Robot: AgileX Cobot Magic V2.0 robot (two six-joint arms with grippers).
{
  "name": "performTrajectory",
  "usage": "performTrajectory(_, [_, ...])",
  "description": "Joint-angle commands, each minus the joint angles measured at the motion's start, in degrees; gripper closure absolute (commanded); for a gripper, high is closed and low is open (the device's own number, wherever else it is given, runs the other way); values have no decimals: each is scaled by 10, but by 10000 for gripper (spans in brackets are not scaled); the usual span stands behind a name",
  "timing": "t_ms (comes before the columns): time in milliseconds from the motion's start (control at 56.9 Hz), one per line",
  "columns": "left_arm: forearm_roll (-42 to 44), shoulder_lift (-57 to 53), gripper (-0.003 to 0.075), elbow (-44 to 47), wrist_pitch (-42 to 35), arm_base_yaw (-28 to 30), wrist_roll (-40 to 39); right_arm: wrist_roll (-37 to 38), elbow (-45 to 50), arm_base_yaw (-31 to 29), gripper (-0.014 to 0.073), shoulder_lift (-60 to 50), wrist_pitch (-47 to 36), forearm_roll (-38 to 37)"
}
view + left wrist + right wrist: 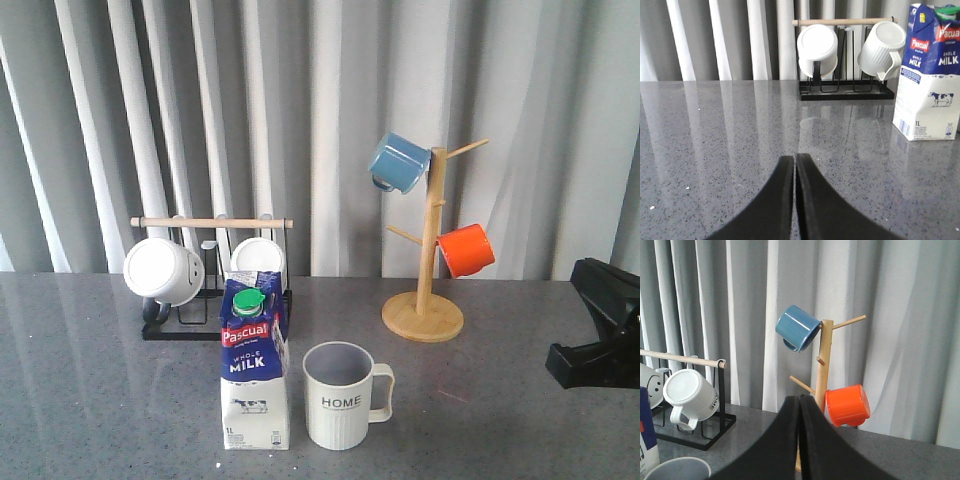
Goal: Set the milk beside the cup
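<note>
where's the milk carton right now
In the front view the milk stands upright near the table's front edge, just left of the HOME cup, in front of the black mug rack.

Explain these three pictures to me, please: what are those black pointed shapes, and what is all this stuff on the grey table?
This is a robot with two arms, each ending in a gripper. One picture looks forward over the table; the other two come from cameras on the wrists. The black shapes there are the left gripper and the right gripper, both shut and holding nothing. In the front view, the right arm shows only as a black part at the right edge.

On the grey table the milk stands upright, close beside the cup marked "HOME", with a small gap between them. Behind them a black rack holds two white mugs, and a wooden mug tree carries a blue mug and an orange mug.
</note>
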Motion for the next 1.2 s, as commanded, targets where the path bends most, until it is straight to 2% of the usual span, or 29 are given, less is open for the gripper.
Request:
performTrajectory(0, [0, -9, 726, -11, -53, 3, -9, 1, -17, -4, 602, -9, -40, -1])
performTrajectory(967, [0, -6, 726, -12, -55, 3, -8, 1, -17, -4, 602, -9, -41, -1])
performTrajectory(1178, [0, -6, 726, -12, -55, 3, -8, 0, 49, -4, 602, -128, -21, 3])
